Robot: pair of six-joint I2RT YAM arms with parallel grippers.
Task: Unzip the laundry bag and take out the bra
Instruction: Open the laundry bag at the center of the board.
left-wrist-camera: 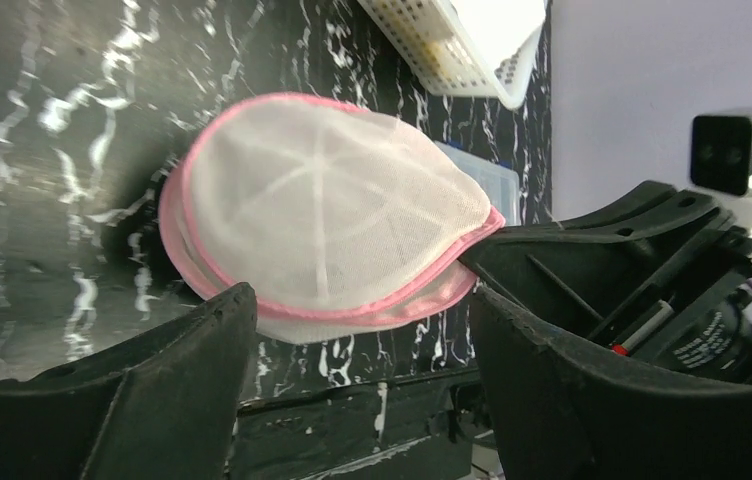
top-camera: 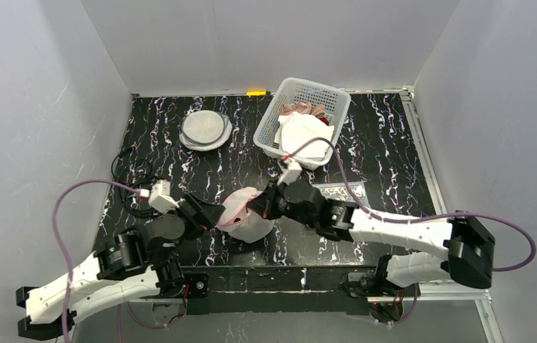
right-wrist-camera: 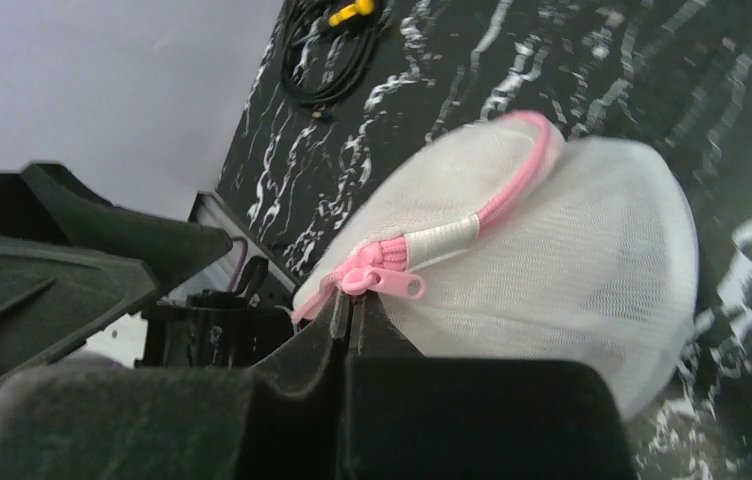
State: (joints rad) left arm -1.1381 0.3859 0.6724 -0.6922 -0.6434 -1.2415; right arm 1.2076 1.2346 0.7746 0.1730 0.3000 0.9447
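The laundry bag is a round white mesh pouch with a pink rim, near the table's front middle. It also shows in the left wrist view and the right wrist view. Its pink zipper pull sits at the end of the zip, which looks closed. My right gripper is shut on the bag's rim just under the pull, also seen from above. My left gripper is open, its fingers on either side of the bag's near rim, not touching it. The bra is hidden.
A white basket with folded clothes stands at the back middle. A round grey mesh disc lies left of it. A coiled black cable lies at the left edge. A clear plastic piece lies right of the bag.
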